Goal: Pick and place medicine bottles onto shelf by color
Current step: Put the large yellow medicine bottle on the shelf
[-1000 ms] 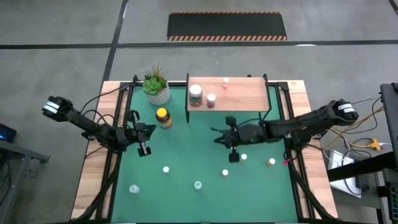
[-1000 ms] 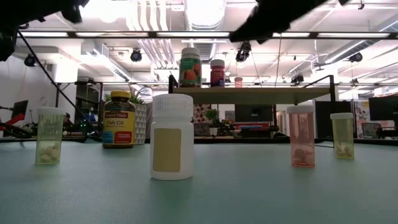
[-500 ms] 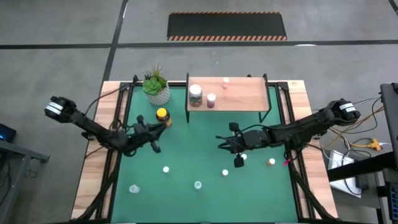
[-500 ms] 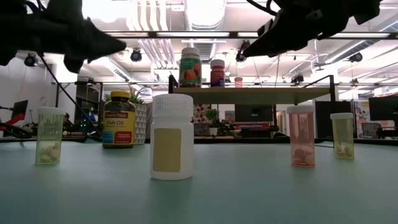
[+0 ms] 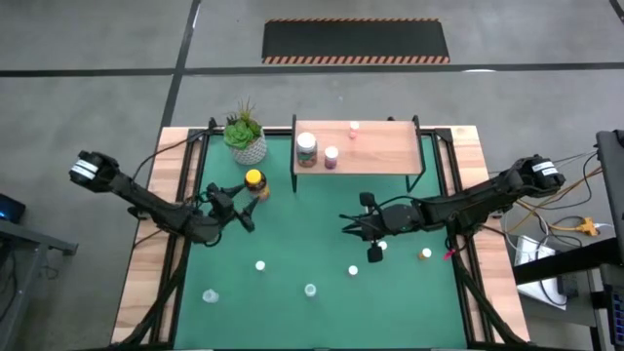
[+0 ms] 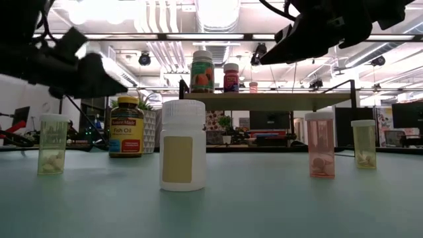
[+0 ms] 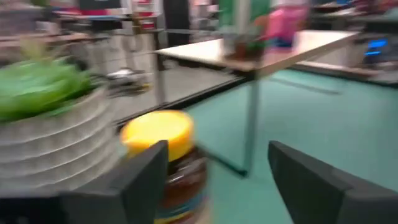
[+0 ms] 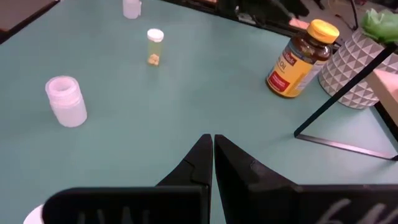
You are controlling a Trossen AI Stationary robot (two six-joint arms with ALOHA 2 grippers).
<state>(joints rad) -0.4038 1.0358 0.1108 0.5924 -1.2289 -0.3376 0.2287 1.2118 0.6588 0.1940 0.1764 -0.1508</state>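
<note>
At the table's left side, the left gripper hangs over the green mat with its two dark fingers spread wide and nothing between them; the amber jar with a yellow lid and yellow label stands just ahead of the fingertips, not gripped. Beside that jar, toward the back left corner, sits the green plant in a white ribbed pot. Nearer the front edge on the left stand a small whitish bottle and, a little farther in, a white-capped yellowish vial holding pale pills. Close to the low camera stands a white plastic bottle with a tan label.

Toward the back middle is the low shelf with a light wood top and thin black legs. On it stand a white-capped bottle with a green and orange label, a smaller pink bottle with a white cap just beside it, and a tiny pink bottle near the shelf's rear edge.

Right of centre, the right gripper hovers above the mat in front of the shelf, its fingers pressed together and holding nothing. Below and right of it lie another white-capped bottle, a pink translucent vial and a yellowish vial with a white cap, well apart from the shelf.
</note>
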